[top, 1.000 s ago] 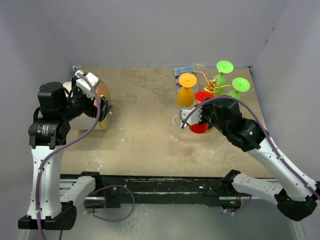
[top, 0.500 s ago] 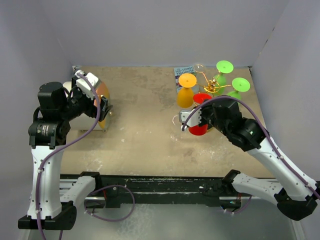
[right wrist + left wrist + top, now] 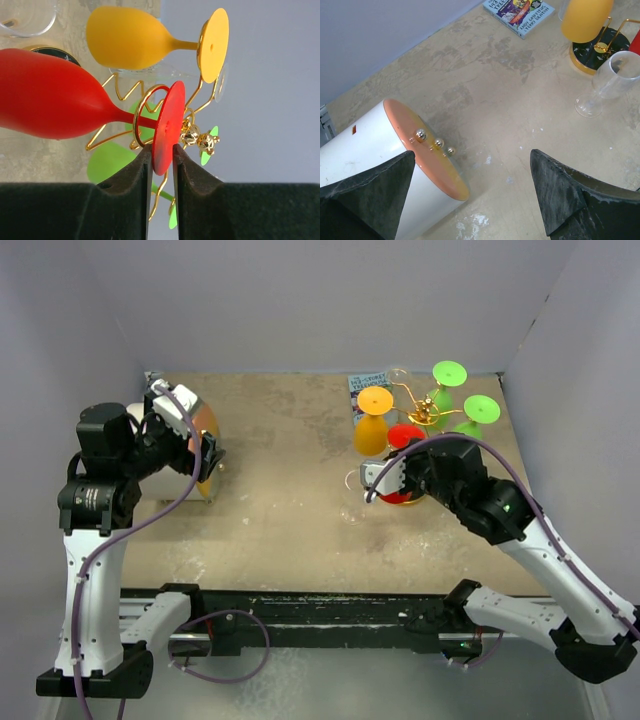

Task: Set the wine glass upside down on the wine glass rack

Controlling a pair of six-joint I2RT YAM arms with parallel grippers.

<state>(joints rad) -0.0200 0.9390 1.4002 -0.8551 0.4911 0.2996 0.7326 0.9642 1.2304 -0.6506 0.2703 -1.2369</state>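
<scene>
The red wine glass is let go. The round disc is loose and edge-on between the pads of the right gripper, and the jaws are opening wider than the disc's thickness. In the overhead view the glass is hung foot uppermost at the 7 o'clock side of the wine glass rack, which stands at 1 o'clock on the table. In the right wrist view a gold ring arm is seen curving around the red stem just bowl-side of the foot. Whether the foot bears on the ring cannot be told.

An orange wine glass is hung upside down at the rack's 9 o'clock. A far green wine glass is hung at 1 o'clock and a near green wine glass at 3 o'clock. A clear glass is stood on its foot on the table, just beside the rack's round black base at about 8 o'clock. A book is laid flat at the rack's 10 o'clock, by the back wall.

The left gripper is spread wide and nothing is held in it. It is poised at 9 o'clock on the table, over a white canister laid on its side. The orange lid of the canister is turned toward 3 o'clock, and three small metal knobs are seen on it.
</scene>
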